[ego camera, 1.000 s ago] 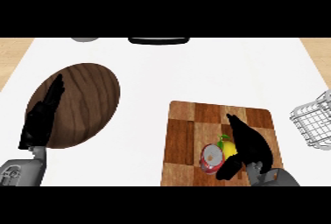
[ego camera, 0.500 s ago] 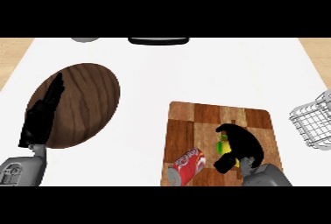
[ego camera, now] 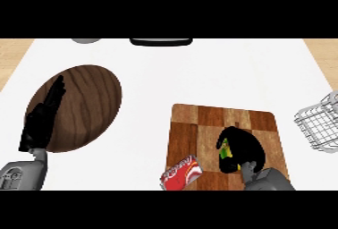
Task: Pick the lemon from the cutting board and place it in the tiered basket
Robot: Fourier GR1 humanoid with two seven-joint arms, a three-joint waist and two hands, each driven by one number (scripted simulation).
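Counts: one cutting board (ego camera: 198, 120), one lemon (ego camera: 226, 149), one red can (ego camera: 181, 173), one wire basket (ego camera: 321, 125), one dark round wooden plate (ego camera: 92, 103), two hands.

Lemon: on the board, lower right part. Only a yellow-green sliver shows between thumb and fingers of the right hand (ego camera: 246, 150). Right hand is curled round it, fingers wrapped over the top, hiding most of it. Can't tell if it is lifted off the board or resting on it.

Can: lying on its side at the board's lower left corner, tilted, partly over the board's edge onto the white counter (ego camera: 198, 71). Just beside the right hand, apart from the lemon. White lettering on the red side, too small to read. No other readable labels anywhere.

Basket: at the right edge of view, white wire, only partly in frame. Nothing visible inside the part that shows. Well apart from the board and lemon.

Plate: left of the board, nothing on it. Left hand (ego camera: 41, 120) shows over its left side, fingers straight and together, pointing up-view, holding nothing, resting.

Top edge: a grey round object (ego camera: 86, 40) and a dark flat-looking object (ego camera: 161, 42), both cut off, can't identify them.
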